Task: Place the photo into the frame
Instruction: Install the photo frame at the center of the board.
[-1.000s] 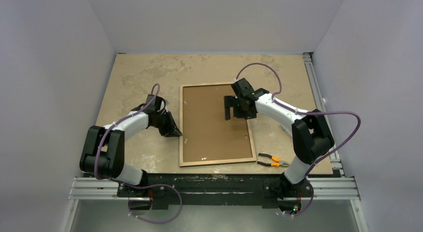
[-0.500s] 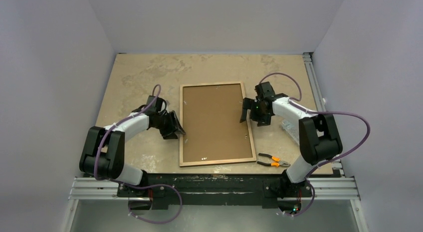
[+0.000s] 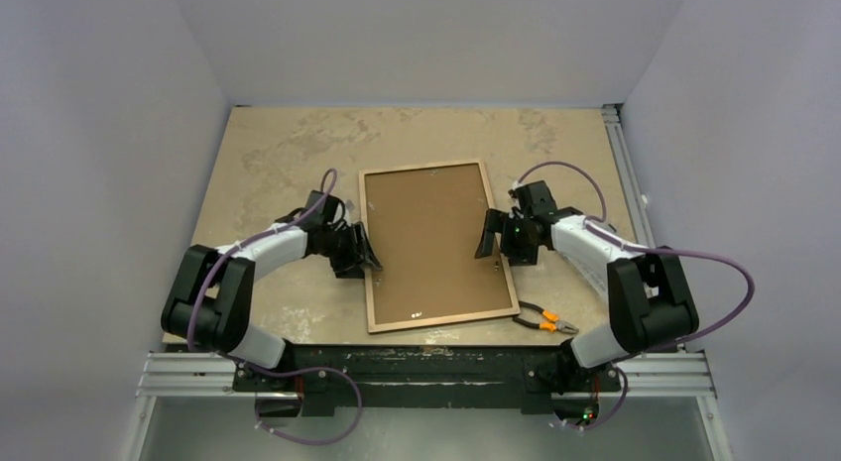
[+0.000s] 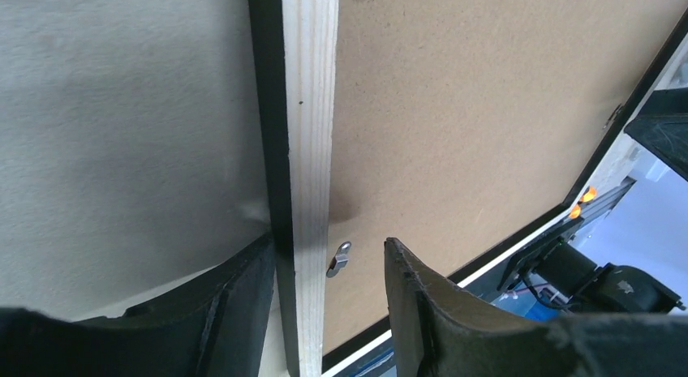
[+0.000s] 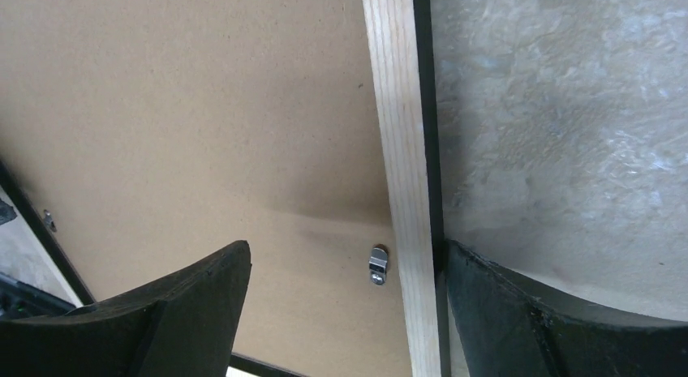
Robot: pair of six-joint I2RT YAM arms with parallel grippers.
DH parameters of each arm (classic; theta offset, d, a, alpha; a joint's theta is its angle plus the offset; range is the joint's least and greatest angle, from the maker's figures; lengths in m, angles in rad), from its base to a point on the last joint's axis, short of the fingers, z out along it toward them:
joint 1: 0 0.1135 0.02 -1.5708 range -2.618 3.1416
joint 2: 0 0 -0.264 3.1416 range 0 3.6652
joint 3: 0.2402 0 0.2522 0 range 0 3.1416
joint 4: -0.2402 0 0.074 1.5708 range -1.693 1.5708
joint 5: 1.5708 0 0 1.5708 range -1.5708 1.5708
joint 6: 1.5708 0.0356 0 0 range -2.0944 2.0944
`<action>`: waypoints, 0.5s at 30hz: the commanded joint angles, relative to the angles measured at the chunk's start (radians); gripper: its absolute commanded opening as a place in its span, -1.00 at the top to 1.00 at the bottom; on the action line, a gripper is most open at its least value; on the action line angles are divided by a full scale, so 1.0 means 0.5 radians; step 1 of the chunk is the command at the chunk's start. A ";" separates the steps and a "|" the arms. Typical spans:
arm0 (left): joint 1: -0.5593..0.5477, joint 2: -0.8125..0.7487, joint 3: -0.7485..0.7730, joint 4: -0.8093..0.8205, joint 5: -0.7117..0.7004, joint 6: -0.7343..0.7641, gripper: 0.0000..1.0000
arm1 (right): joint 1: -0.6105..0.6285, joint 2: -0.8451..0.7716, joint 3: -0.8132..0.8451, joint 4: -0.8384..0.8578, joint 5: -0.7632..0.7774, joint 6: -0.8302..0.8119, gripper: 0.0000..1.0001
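Frame (image 3: 421,168) back-up at table (image 3: 278,154) near edge: I judge stiff, light, fragile. Hold long rails; left gripper (image 3: 365,255), right gripper (image 3: 486,238) straddle them, left jaws part open, right wide.

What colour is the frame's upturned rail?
The frame rail is pale wood, black-edged; clearest in left wrist view.

frame (image 3: 421,167) lies back up: front face and pane hidden against table (image 3: 278,154). brown backing board (image 3: 431,238) covers whatever sits inside. wrist views: rail runs off top and bottom edges, board cropped. left gripper (image 4: 324,262), right gripper (image 5: 345,259): finger bases cut off at bottom edge. pliers (image 3: 545,320) handles by frame's near right corner: touching or not, too small to tell.
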 commanded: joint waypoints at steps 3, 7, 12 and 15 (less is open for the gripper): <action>-0.138 0.086 0.231 -0.005 -0.045 -0.028 0.00 | 0.007 -0.133 -0.125 -0.015 -0.084 0.033 -0.72; -0.181 0.100 0.300 -0.156 -0.206 0.014 -0.02 | 0.011 -0.191 -0.173 -0.016 -0.122 0.053 -0.71; -0.189 0.039 0.268 -0.308 -0.432 0.064 -0.09 | 0.018 -0.248 -0.214 -0.026 -0.161 0.056 -0.71; -0.197 0.008 0.233 -0.332 -0.488 0.097 -0.13 | 0.019 -0.268 -0.236 -0.020 -0.170 0.055 -0.70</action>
